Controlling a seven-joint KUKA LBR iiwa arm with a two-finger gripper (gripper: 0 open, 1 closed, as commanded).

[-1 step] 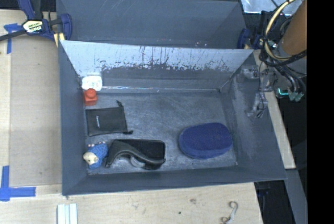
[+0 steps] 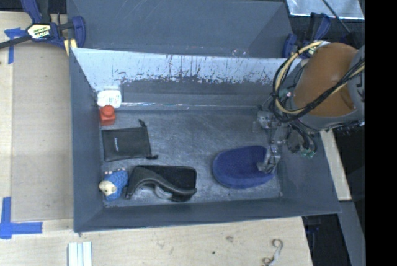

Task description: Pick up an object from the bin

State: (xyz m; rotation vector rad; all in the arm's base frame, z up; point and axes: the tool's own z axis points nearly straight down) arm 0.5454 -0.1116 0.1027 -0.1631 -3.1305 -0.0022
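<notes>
One blue oval pad [image 2: 237,170] lying left-right, hand [image 2: 271,161] at right end

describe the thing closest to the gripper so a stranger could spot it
Look in the grey bin, at the lower right of its floor, where the gripper hangs. A dark blue oval pad lies there. Its nearest neighbour, to the left, is a black curved thing.

My claw [image 2: 271,160] covers right rim of blue oval thing [image 2: 239,170]; whether I touch it, too small to tell. My orange cover [image 2: 329,82] cut off at right of view. At lower left, small blue, white and yellow thing [image 2: 113,185]: kind unclear. Mark on black pouch [image 2: 126,143] too small to read. At upper left, white-and-orange thing [image 2: 108,105]: kind unclear.
</notes>
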